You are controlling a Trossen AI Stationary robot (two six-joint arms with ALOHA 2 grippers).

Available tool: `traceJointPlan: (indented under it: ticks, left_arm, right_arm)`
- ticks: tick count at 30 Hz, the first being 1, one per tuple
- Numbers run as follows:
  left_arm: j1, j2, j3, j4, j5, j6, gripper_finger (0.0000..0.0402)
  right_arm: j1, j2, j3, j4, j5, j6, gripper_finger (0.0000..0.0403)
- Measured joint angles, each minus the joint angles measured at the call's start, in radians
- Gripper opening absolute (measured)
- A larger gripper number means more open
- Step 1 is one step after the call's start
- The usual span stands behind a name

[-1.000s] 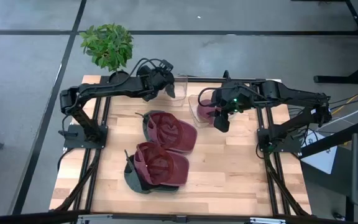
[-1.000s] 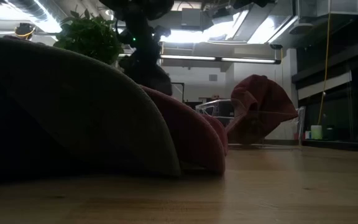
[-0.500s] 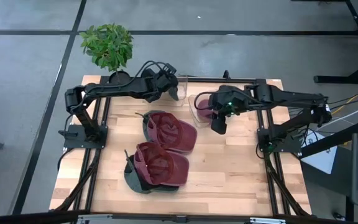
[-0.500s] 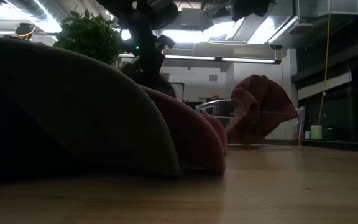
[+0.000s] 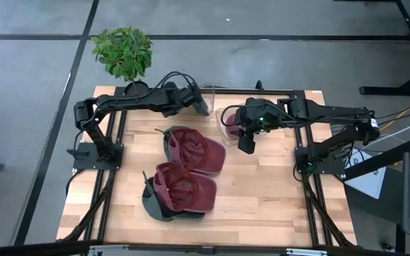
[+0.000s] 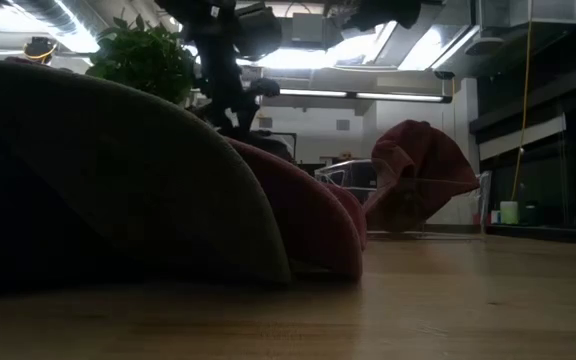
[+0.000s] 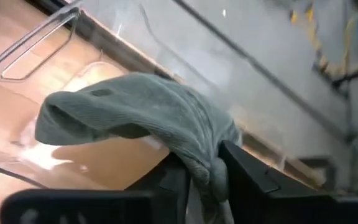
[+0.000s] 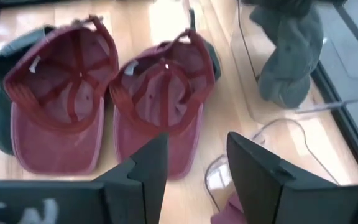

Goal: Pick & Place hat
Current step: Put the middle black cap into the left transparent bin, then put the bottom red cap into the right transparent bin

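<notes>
Between left jaws: unlabelled grey hat.

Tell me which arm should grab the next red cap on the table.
Right, probably. The right gripper is open, empty and up above the table. The left gripper is shut on a grey hat over the clear bin.

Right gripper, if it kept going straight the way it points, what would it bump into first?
Probably the nearer red cap. The open right gripper points at the two upturned caps on the table, though depth is hard to judge.
</notes>
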Motion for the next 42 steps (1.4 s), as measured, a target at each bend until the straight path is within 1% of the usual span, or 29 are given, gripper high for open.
traceJointPlan:
  ticks: [3, 5, 10, 15, 20, 23, 28, 31, 37, 42]
  left_arm:
    - [0.005, 0.000, 0.000, -0.001, 0.066, 0.108, 0.0107]
    - [0.005, 0.000, 0.000, -0.001, 0.088, 0.168, 0.0121]
    - [0.004, -0.032, 0.000, 0.014, 0.093, 0.295, 0.0154]
    - [0.004, -0.091, 0.000, 0.021, 0.093, 0.462, 0.0182]
    - [-0.007, -0.155, 0.000, 0.035, 0.098, 0.613, 0.0203]
    - [-0.031, -0.197, 0.000, 0.039, 0.121, 0.730, 0.0211]
    - [-0.095, -0.259, 0.000, 0.039, 0.237, 0.962, 0.0214]
    - [-0.142, -0.284, 0.000, 0.036, 0.309, 1.074, 0.0211]
    - [-0.241, -0.317, 0.000, 0.033, 0.446, 1.257, 0.0206]
    - [-0.329, -0.335, 0.000, 0.026, 0.572, 1.392, 0.0207]
  right_arm:
    - [0.000, 0.000, 0.000, 0.016, 0.000, -0.007, 0.0161]
    - [0.000, 0.000, 0.000, 0.019, 0.000, -0.012, 0.0161]
    - [0.000, 0.000, 0.000, 0.019, 0.000, -0.017, 0.0161]
    - [0.000, 0.000, 0.000, 0.020, 0.000, -0.017, 0.0161]
    - [0.000, 0.000, 0.000, 0.020, -0.016, -0.017, 0.0161]
    - [0.000, 0.000, 0.000, 0.020, -0.019, -0.013, 0.0161]
    - [0.000, 0.000, 0.000, 0.019, -0.024, 0.004, 0.0161]
    - [0.000, 0.000, 0.000, 0.020, -0.057, 0.007, 0.0161]
    - [0.007, 0.000, 0.000, 0.018, -0.072, 0.050, 0.0161]
    - [0.042, 0.001, 0.000, 0.018, -0.072, 0.063, 0.0161]
